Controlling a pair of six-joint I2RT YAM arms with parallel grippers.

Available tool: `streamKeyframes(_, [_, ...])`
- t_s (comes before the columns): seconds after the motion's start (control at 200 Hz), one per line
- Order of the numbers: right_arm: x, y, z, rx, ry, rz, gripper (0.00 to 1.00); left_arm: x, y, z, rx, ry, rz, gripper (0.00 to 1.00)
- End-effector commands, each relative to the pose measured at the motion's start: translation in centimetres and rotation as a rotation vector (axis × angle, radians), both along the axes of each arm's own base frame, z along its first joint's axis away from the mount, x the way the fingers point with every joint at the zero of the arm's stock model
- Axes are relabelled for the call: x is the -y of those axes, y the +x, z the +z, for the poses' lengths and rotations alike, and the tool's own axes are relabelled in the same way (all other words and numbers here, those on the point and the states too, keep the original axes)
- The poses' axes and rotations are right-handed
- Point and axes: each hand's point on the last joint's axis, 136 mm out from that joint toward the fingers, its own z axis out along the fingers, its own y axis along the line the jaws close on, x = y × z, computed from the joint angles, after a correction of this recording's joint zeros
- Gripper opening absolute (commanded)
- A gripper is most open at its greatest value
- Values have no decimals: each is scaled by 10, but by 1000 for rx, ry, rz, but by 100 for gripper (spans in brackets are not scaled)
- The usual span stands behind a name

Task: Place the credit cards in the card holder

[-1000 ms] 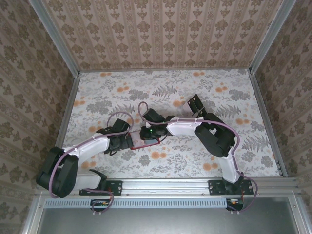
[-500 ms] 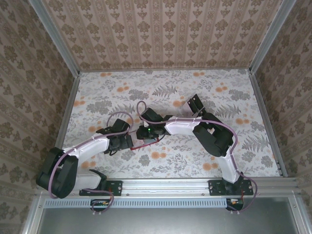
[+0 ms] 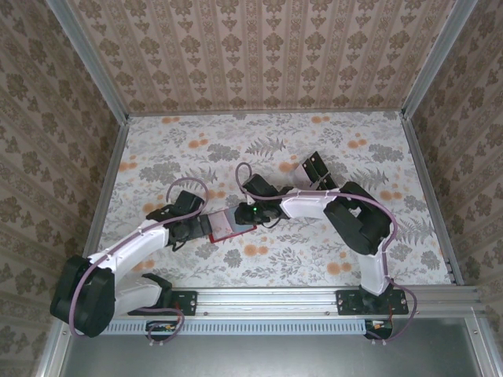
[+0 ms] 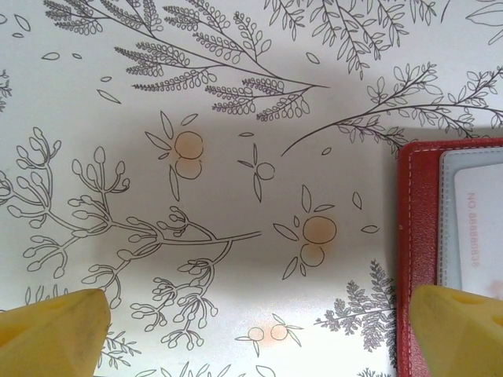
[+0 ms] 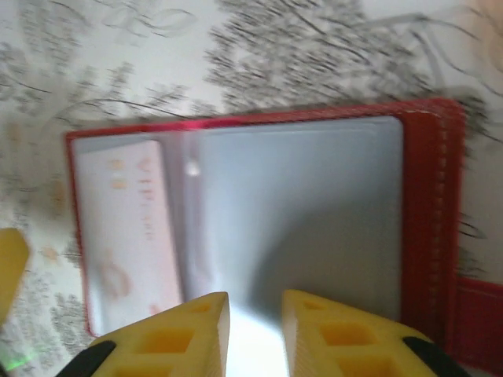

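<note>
Risks first. The red wallet (image 3: 224,226) lies open and flat on the flowered table (image 3: 354,141), between my two grippers, and nothing pins it. My left gripper (image 3: 196,228) hangs just beside its edge and, as far as I can judge, does not touch it. If my right gripper (image 3: 240,221) pushes or drags across the clear sleeve (image 5: 299,212), the whole wallet may slide or its cover may fold over. One pale pink card (image 5: 130,228) sits in the pocket at the left of the right wrist view. A snag on the sleeve lip could pull it back out, and a card fed in at an angle could jam at the pocket mouth and buckle. A dark bracket-like piece (image 3: 314,166) stands on the table beyond my right forearm, well apart from the wallet. I take it for a fixed part of the setup, though it is too small to be sure.

Jaws. In the left wrist view my left fingertips (image 4: 55,330) stand fully apart, released and gripping nothing, with one tip close to the wallet's red border. In the right wrist view my right fingertips (image 5: 192,322) are drawn close with only a narrow slot between them, at the near edge of the sleeve. Something bright and pale shows in that slot. I cannot tell whether it is a pinched card, the sleeve itself or glare, so I cannot say whether these jaws grasp anything.
</note>
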Motion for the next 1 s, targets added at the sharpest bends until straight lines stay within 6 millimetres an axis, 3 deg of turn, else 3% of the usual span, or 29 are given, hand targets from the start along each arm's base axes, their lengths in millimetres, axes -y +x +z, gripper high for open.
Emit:
streamKeyframes(0.0, [25,-11,-16,-13,-86,-20,23,-10,-6,-4,-28,43,-8,100])
streamKeyframes(0.15, [35,-21,-15,-26,-93,-44,21,-9,-5,-4,-33,44,-14,100])
streamKeyframes(0.38, [20,-24,30,71,-59,-16,21,-6,-3,-7,-44,39,-24,100])
streamKeyframes(0.485, [13,-22,40,93,-53,2,21,-5,-3,-9,-47,34,-25,100])
streamKeyframes(0.995, [-10,-28,13,28,-45,43,11,-1,-2,-13,-53,21,-34,100])
